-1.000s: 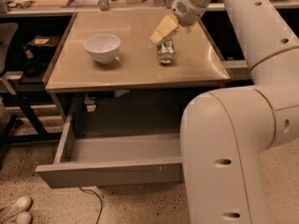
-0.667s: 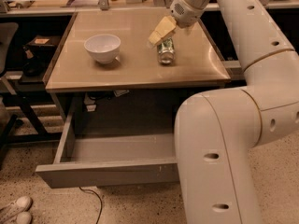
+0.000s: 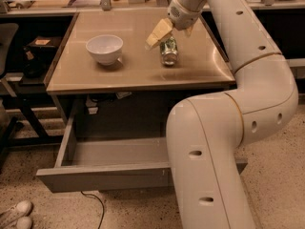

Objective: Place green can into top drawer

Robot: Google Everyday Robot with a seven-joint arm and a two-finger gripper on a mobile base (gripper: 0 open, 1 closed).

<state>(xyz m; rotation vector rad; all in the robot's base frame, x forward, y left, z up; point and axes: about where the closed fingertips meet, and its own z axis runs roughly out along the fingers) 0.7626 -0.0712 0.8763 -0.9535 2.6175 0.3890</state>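
- One bulky cream robot arm (image 3: 228, 142) fills the right side, rising from floor level and bending over the table.
- Next comes the tan table (image 3: 95, 75), its top seen from the front.
- Below it the top drawer (image 3: 102, 178) stands pulled out, grey front toward the camera.
- On the left half of the table top a white bowl (image 3: 104, 48) sits upright.
- Above the can's far end hangs the gripper (image 3: 169, 38), its fingers spread, with one tan finger (image 3: 157, 32) left of the can.
- Smallest, the green can (image 3: 168, 52) lies on its side on the table top, right of the bowl and apart from it, silver end forward, outside the drawer.
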